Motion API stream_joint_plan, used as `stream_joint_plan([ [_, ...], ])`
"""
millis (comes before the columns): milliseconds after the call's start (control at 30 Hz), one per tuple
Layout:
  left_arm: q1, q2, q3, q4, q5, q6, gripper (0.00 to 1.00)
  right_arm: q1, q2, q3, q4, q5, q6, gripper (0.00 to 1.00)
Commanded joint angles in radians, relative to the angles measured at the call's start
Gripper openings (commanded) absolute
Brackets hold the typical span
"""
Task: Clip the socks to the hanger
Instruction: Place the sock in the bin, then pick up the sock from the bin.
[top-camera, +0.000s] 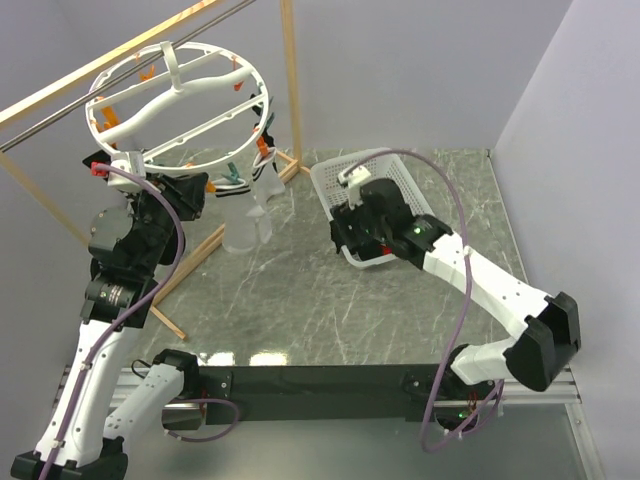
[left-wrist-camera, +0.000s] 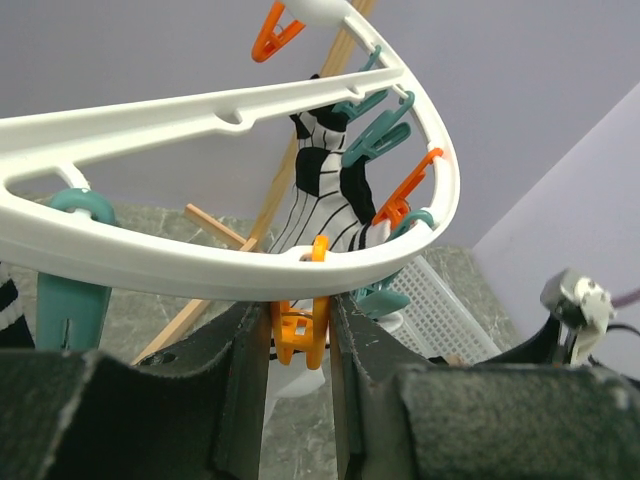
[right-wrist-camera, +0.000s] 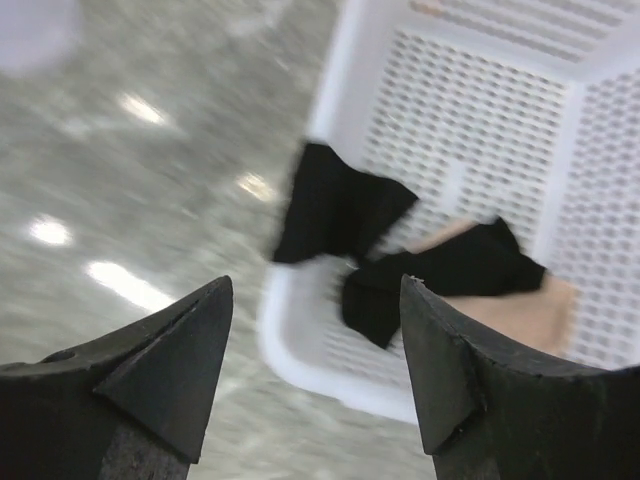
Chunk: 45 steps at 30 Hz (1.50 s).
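1. The hanger (left-wrist-camera: 180, 265) is a large round ring of smooth white plastic with curved cross-bars. It hangs by its hook from a rail on a wooden frame (top-camera: 290, 70) at the far left of the table (top-camera: 330, 310).
2. Small teal and orange clips hang around its rim.
3. One sock (left-wrist-camera: 320, 180), white with thin black stripes and black patches, hangs soft and creased from clips on the ring's far side.
4. The left gripper (left-wrist-camera: 298, 315) is up under the ring's near rim. Its dark, matte fingers are closed tight on an orange clip (left-wrist-camera: 300, 340).
5. Two plain black socks (right-wrist-camera: 340, 210) lie crumpled in the basket (right-wrist-camera: 470, 120). One is draped over its near rim and the other (right-wrist-camera: 445, 270) is just inside, on something tan that cannot be made out.
6. The basket is white plastic with walls pierced by rows of small holes. It sits on the table's right half, well apart from the hanger.
7. The right gripper (right-wrist-camera: 315, 285) hangs over the basket's near rim with its pointed black fingers spread wide and nothing between them.
8. The table top is glossy grey-green stone-look with pale veins.
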Motion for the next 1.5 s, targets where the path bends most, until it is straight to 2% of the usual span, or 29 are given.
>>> stream_joint_plan([
  [0,-0.003,-0.013,-0.009,0.048,0.010,0.020,0.12,0.007,-0.054,-0.120,0.174,0.141,-0.203,0.74],
  [133,-0.003,-0.020,-0.020,0.055,0.005,0.019,0.12,0.002,-0.024,-0.082,0.137,0.135,-0.150,0.76],
  [200,-0.003,-0.025,-0.029,0.061,0.001,0.014,0.12,-0.001,0.045,-0.039,0.114,0.094,-0.067,0.72],
  [233,-0.005,-0.028,-0.032,0.066,-0.001,0.014,0.12,-0.002,0.070,-0.027,0.098,0.054,-0.041,0.66],
  [300,-0.003,-0.030,-0.030,0.063,-0.004,0.013,0.12,-0.002,0.136,0.002,0.096,0.017,0.039,0.61],
  [433,-0.003,-0.025,-0.012,0.052,-0.006,0.020,0.13,-0.015,0.229,0.074,0.047,-0.038,0.122,0.60],
  [533,-0.003,-0.023,-0.001,0.048,-0.002,0.023,0.13,-0.028,0.271,0.119,0.009,-0.023,0.143,0.58],
  [600,-0.005,-0.023,-0.003,0.048,-0.007,0.028,0.13,-0.038,0.283,0.124,0.007,-0.025,0.149,0.52],
  [633,-0.003,-0.023,-0.003,0.048,-0.007,0.031,0.13,-0.045,0.285,0.125,0.005,-0.026,0.154,0.44],
  [733,-0.003,-0.019,-0.003,0.045,-0.007,0.034,0.13,-0.051,0.292,0.122,0.004,-0.032,0.159,0.34],
  [967,-0.003,-0.020,-0.003,0.052,-0.007,0.042,0.13,-0.053,0.332,0.122,-0.018,-0.040,0.157,0.35],
  [1167,-0.003,-0.020,0.000,0.048,-0.007,0.046,0.13,-0.056,0.325,0.110,-0.007,-0.042,0.165,0.02],
  [1467,-0.005,-0.020,-0.001,0.051,-0.004,0.042,0.13,-0.093,0.253,0.058,0.039,-0.055,0.189,0.00],
])
